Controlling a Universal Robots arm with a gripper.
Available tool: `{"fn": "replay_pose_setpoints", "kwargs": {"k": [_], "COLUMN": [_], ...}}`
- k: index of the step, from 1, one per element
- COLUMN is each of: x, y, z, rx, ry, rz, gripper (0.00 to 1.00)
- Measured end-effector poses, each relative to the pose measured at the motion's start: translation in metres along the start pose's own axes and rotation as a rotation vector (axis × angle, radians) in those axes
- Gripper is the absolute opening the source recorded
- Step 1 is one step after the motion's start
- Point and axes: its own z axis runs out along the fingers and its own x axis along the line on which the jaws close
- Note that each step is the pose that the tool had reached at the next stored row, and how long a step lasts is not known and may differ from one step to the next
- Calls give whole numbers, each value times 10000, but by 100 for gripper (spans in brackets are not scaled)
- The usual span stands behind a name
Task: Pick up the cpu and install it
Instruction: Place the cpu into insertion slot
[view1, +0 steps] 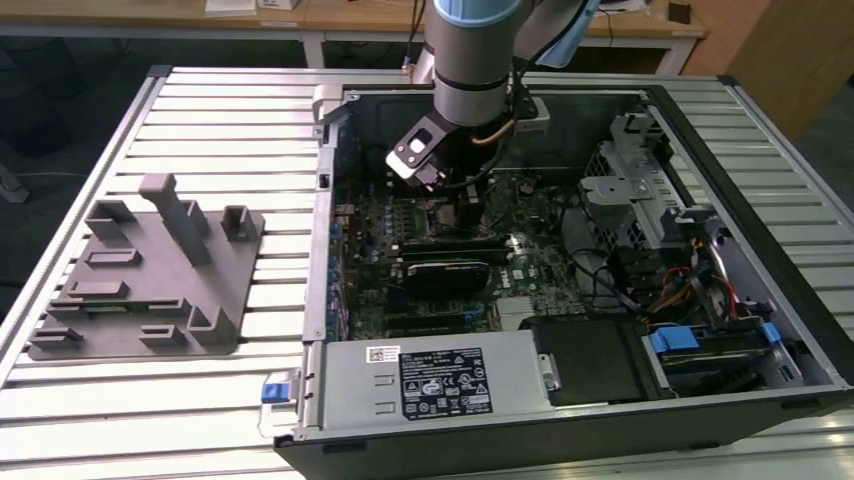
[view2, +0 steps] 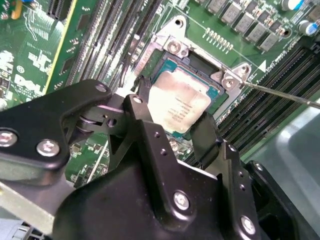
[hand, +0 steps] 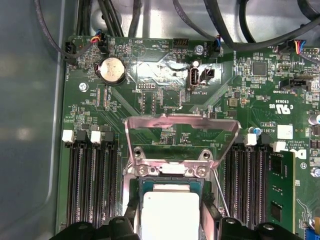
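Gripper (view2: 174, 106) part open around the cpu (view2: 181, 102), fingers at two opposite edges. The cpu lies in, or just above, the socket (view2: 172, 47) — full seating cannot be confirmed. Cover plate (hand: 182, 122) stands raised — unlatched.

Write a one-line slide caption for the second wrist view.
Black gripper straddles the flat silver square cpu at the metal-framed socket of a green motherboard.
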Motion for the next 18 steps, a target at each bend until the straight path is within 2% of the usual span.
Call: {"fn": "replay_pose_setpoints", "kwargs": {"k": [4, 11, 18], "x": [-2, -3, -3], "y": [-1, 2, 2], "z": [-5, -72, -78], "rx": [7, 6, 6], "ry": [-11, -10, -9], "rz": [0, 0, 0], "gripper": [60, 60, 60]}}
